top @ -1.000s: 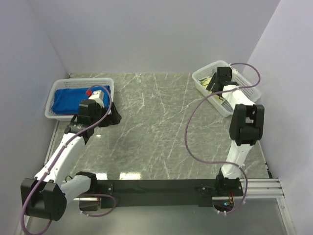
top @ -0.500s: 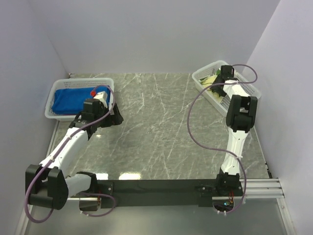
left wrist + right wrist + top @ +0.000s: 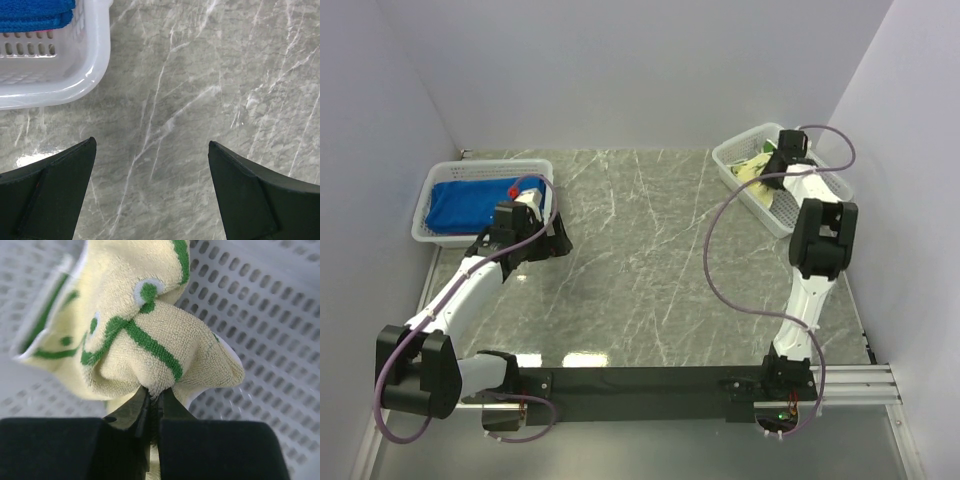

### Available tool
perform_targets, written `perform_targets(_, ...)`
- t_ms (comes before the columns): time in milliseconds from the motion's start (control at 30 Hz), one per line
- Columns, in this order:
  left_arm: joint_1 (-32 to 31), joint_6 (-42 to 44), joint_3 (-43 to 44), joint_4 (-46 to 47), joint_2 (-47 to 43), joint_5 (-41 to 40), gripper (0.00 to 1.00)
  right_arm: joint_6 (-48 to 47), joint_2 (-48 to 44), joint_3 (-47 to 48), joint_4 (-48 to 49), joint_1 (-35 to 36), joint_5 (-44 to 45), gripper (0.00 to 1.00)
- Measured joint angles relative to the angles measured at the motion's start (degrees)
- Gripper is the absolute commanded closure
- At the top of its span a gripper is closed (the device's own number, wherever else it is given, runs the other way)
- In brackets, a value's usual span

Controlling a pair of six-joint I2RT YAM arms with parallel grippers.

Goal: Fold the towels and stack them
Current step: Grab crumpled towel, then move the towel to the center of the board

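On the marble table: two white baskets, two claws.
The left basket holds folded blue towels, count unclear; the left claw gapes over bare table beside it. The right basket holds one yellow-green towel, edges cut off; the right claw is pinched tight on its fold.

right pincer | now clamped on yellow towel (inside basket) | left arm seemingly shifted

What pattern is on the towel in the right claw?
Towel: pale yellow, green lines and dots; right wrist view.
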Motion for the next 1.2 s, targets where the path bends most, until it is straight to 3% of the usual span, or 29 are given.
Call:
perform_targets(333, 0.0, -0.2, 0.2, -1.1, -1.1, -3.3, 0.01, -4.1, -26.9, -2.7, 5.2, 1.8, -0.9, 1.0)
perform_targets(533, 0.0, -0.3, 0.3, -1.3, -3.0, -4.2, 0.01, -7.9, -38.3, -2.6, 4.6, 10.2, -5.0, 1.0)
perform_targets(667, 0.0, -0.4, 0.3, -1.3, -4.1, -4.3, 0.01, -9.1, -46.1, -9.2, 4.4, 17.8, -8.2, 1.0)
perform_targets(767, 0.0, -0.5, 0.3, -1.3, -4.9, -4.3, 0.01, -8.1, -53.3, -19.3, 4.6, 22.7, -11.5, 0.91)
perform_targets(800, 0.0, -0.5, 0.3, -1.3, -5.2, -4.3, 0.01, -7.1, -56.1, -24.2, 5.6, 24.2, -13.1, 0.66)
perform_targets(900, 0.0, -0.5, 0.3, -1.3, -6.2, -3.9, 0.01, -3.8, -63.6, -40.0, 7.8, 29.0, -16.7, 0.31)
perform_targets(1000, 0.0, -0.6, 0.3, -1.0, -7.2, -3.2, 0.01, -1.9, -67.5, -53.4, 6.4, 33.7, -15.1, 0.24)
perform_targets(1200, -3.1, -3.5, -0.3, -1.5, -7.9, -1.0, 0.0, 0.3, -74.5, -69.0, -1.3, 36.0, -8.9, 0.26)
